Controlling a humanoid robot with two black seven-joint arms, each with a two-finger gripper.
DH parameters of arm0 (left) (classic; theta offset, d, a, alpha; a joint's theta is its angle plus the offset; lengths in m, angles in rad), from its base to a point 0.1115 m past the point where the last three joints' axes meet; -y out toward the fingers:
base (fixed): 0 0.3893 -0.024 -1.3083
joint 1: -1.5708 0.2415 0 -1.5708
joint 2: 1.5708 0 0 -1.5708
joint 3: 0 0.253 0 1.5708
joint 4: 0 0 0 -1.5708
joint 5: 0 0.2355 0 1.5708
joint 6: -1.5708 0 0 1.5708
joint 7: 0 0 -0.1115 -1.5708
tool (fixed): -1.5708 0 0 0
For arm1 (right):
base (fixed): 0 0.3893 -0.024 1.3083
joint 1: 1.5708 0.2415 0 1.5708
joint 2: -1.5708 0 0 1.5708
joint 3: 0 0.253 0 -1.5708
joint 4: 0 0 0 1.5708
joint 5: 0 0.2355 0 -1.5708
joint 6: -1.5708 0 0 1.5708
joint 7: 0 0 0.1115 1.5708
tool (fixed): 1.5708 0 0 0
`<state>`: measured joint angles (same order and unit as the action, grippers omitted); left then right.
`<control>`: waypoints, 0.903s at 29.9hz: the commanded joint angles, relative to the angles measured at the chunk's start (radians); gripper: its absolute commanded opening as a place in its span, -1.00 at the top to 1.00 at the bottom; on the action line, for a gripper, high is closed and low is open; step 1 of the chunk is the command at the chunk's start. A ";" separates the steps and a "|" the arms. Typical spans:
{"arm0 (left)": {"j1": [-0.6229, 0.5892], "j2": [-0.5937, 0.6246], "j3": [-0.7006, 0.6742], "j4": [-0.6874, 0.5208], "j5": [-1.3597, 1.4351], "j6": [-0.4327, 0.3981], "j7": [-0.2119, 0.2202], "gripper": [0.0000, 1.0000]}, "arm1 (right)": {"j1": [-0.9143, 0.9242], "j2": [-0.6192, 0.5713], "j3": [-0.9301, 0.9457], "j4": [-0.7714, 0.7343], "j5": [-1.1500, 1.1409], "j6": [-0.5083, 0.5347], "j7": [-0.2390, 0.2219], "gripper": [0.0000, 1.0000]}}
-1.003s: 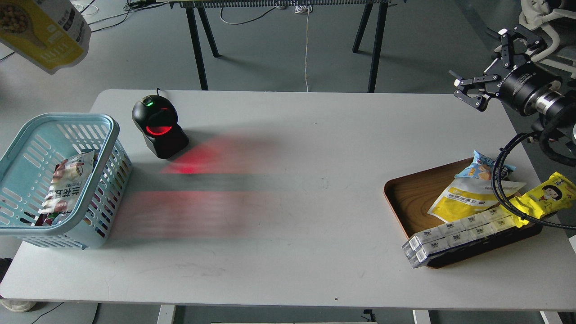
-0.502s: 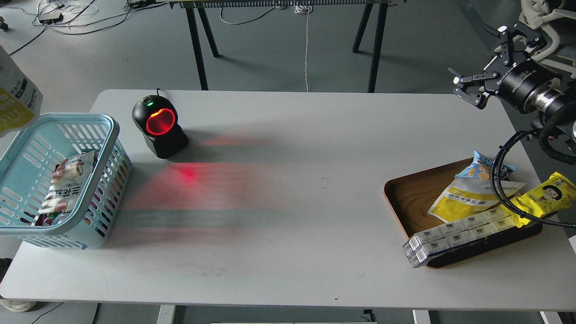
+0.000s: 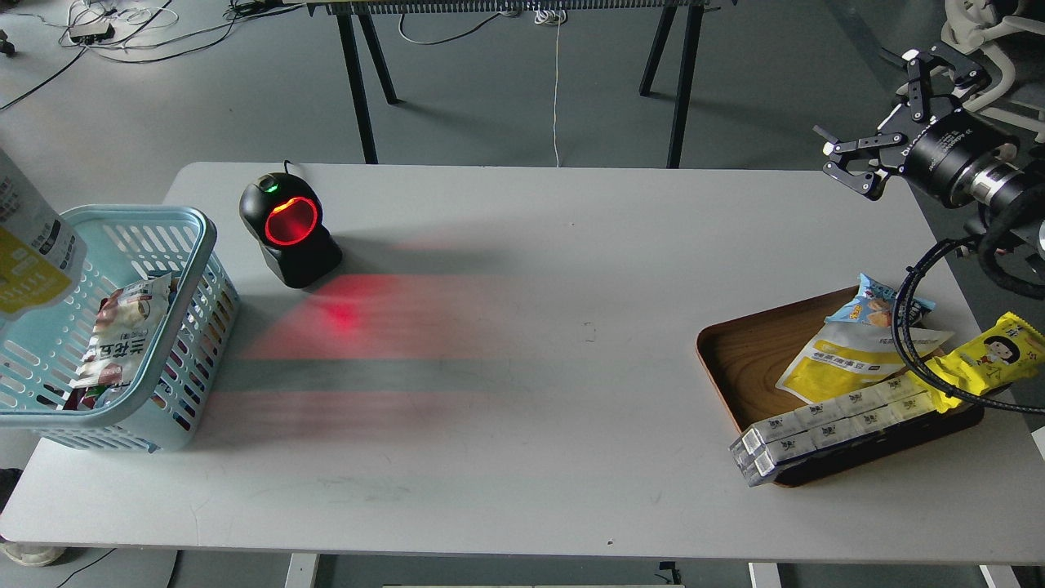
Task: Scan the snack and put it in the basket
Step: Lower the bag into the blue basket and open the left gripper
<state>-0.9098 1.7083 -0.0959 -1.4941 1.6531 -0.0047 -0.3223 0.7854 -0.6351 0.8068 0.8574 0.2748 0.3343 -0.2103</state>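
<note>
The snack (image 3: 28,253), a yellow-and-white pouch with dark text, shows only in part at the left edge of the head view. It hangs over the far left side of the light blue basket (image 3: 196,237); its balls picture is cut off. What holds it is out of view, and my left gripper is not in view. My right gripper (image 3: 880,118) is open and empty, raised past the table's far right corner, well above the wooden tray.
A black scanner (image 3: 290,229) glows red beside the basket and throws red light on the table. The basket holds other snack packs (image 3: 122,335). A brown wooden tray (image 3: 735,359) at right holds a flat yellow-and-white pouch (image 3: 857,359), a blue pouch (image 3: 878,302), white boxes (image 3: 833,425) and a bright yellow wrapper (image 3: 992,351).
The snack has come down from the top left corner to just over the basket's left side. The right gripper has hardly moved.
</note>
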 commanded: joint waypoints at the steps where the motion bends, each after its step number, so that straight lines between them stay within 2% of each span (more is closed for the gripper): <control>1: 0.000 -0.004 0.073 0.000 0.001 0.060 0.003 1.00 | -0.002 0.000 0.000 0.000 0.000 0.000 0.000 -0.94; 14: 0.002 -0.013 0.255 -0.006 0.001 0.213 0.008 1.00 | -0.002 0.002 0.000 0.002 -0.002 -0.001 0.000 -0.94; 22: 0.003 -0.044 0.324 -0.026 0.001 0.282 0.020 0.99 | 0.000 0.017 0.000 0.000 -0.003 -0.001 0.000 -0.94; 27: 0.005 -0.053 0.354 -0.026 0.001 0.295 0.026 0.97 | -0.002 0.017 0.000 0.000 -0.003 -0.001 0.002 -0.94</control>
<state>-0.9059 1.6599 0.2454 -1.5201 1.6536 0.2845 -0.2990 0.7839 -0.6184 0.8068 0.8575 0.2716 0.3329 -0.2092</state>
